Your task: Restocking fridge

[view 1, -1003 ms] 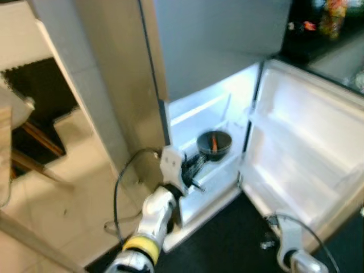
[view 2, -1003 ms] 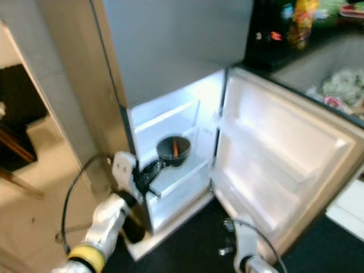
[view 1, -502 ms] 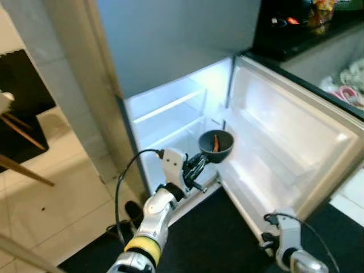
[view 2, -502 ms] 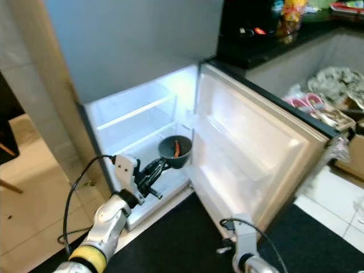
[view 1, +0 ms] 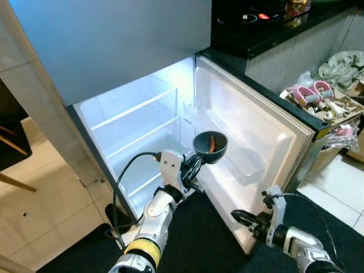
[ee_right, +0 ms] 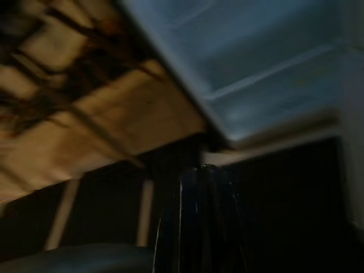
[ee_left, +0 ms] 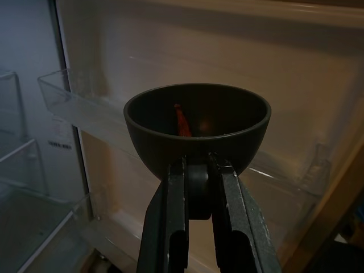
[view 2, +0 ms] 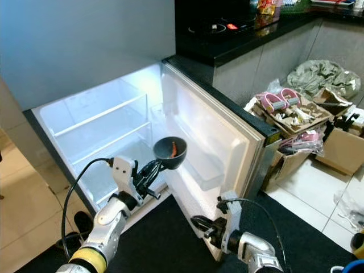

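bowl [view 1: 210, 146] held up by open fridge [view 1: 136, 122] door | left gripper [ee_left: 196, 187] fingers closed on its short handle | looks light, hard, tippy; kept level | right gripper [view 1: 242, 219] fingers slightly apart

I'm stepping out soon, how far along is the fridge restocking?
Done: the fridge door stands wide open. In hand: the left gripper holds a dark bowl with something orange inside, in front of the open compartment. Left: the bowl isn't on a shelf yet. The right gripper hangs low by the door's bottom edge.
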